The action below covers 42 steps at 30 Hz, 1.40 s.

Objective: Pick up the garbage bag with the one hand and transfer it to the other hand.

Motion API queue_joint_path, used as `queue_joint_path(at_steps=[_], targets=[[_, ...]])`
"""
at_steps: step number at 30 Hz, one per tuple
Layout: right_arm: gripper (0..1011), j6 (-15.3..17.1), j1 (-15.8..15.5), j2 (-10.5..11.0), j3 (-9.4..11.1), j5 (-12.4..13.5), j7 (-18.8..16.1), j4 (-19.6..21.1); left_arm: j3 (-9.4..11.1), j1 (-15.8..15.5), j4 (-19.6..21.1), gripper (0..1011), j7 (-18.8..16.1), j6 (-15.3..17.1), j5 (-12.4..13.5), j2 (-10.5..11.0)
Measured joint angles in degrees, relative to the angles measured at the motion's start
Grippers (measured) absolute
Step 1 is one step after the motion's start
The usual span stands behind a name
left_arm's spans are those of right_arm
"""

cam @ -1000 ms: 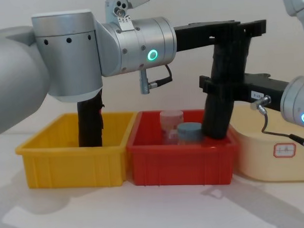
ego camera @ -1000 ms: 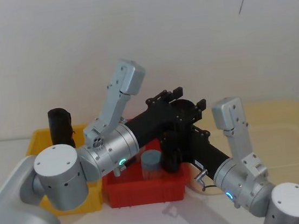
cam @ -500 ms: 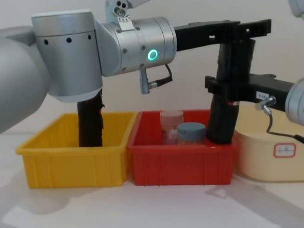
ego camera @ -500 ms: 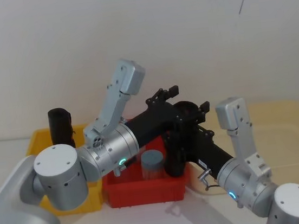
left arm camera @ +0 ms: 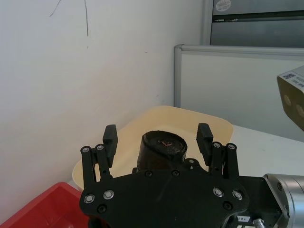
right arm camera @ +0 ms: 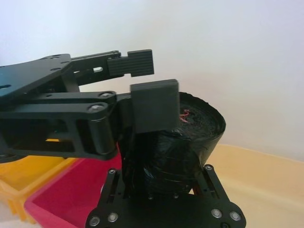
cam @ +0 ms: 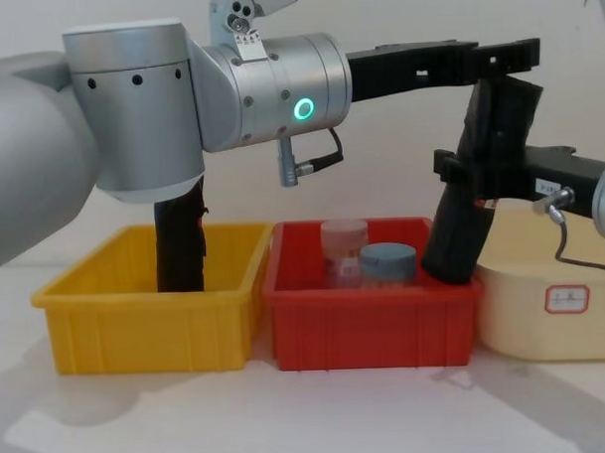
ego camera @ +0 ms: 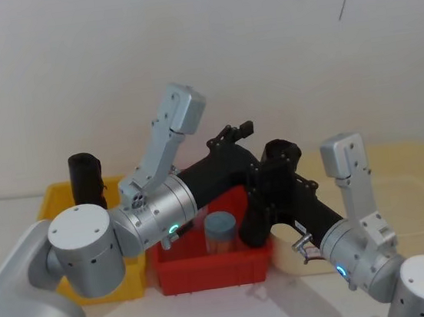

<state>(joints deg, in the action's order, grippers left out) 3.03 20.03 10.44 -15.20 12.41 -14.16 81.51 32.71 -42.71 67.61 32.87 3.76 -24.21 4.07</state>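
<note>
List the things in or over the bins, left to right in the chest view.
Black roll in the yellow bin, clear jar, grey-lidded jar, garbage bag in the right gripper.

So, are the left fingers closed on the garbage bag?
No, the left gripper's fingers stand apart, clear of the garbage bag that the right gripper holds.

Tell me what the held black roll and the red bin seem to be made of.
The garbage bag: thin black plastic film, slightly glossy, by its wrinkled wound layers. The red bin: probably rigid moulded plastic, smooth, with a thick even rim.
</note>
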Motion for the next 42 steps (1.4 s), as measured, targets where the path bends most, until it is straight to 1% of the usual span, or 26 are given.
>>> queue_joint_path(at_steps=[11, 20, 23, 24, 29, 30, 36, 39, 40, 42], targets=[[535, 1.1, 0.6, 0.3, 0.2, 0.9, -0.8, -0.5, 0.0, 0.0, 0.0, 1002, 0.0, 0.0, 0.0, 0.0], [535, 2.4, 0.7, -0.2, 1.2, 2.7, -0.5, -1.0, 0.0, 0.0, 0.0, 1001, 0.0, 0.0, 0.0, 0.0], [535, 2.7, 0.6, -0.6, 2.0, 3.9, 0.2, -1.4, 0.0, 0.0, 0.0, 1001, 0.0, 0.0, 0.0, 0.0], [535, 2.7, 0.6, -0.6, 2.0, 3.9, 0.2, -1.4, 0.0, 0.0, 0.0, 1001, 0.0, 0.0, 0.0, 0.0], [535, 2.6, 0.4, -1.6, 3.8, 6.1, 1.2, -2.0, 0.0, 0.0, 0.0, 1001, 0.0, 0.0, 0.0, 0.0], [535, 2.6, 0.4, -1.6, 3.8, 6.1, 1.2, -2.0, 0.0, 0.0, 0.0, 1001, 0.0, 0.0, 0.0, 0.0], [535, 1.8, 0.1, -3.0, 6.2, 9.2, 2.4, -2.8, 0.0, 0.0, 0.0, 1001, 0.0, 0.0, 0.0, 0.0], [535, 1.5, 0.0, -3.5, 7.0, 10.2, 2.8, -3.1, 0.0, 0.0, 0.0, 1001, 0.0, 0.0, 0.0, 0.0], [535, 1.2, -0.1, -3.9, 7.6, 11.0, 3.1, -3.3, 0.0, 0.0, 0.0, 1001, 0.0, 0.0, 0.0, 0.0], [535, 1.0, -0.1, -4.3, 8.2, 11.7, 3.4, -3.5, 0.0, 0.0, 0.0, 1001, 0.0, 0.0, 0.0, 0.0]])
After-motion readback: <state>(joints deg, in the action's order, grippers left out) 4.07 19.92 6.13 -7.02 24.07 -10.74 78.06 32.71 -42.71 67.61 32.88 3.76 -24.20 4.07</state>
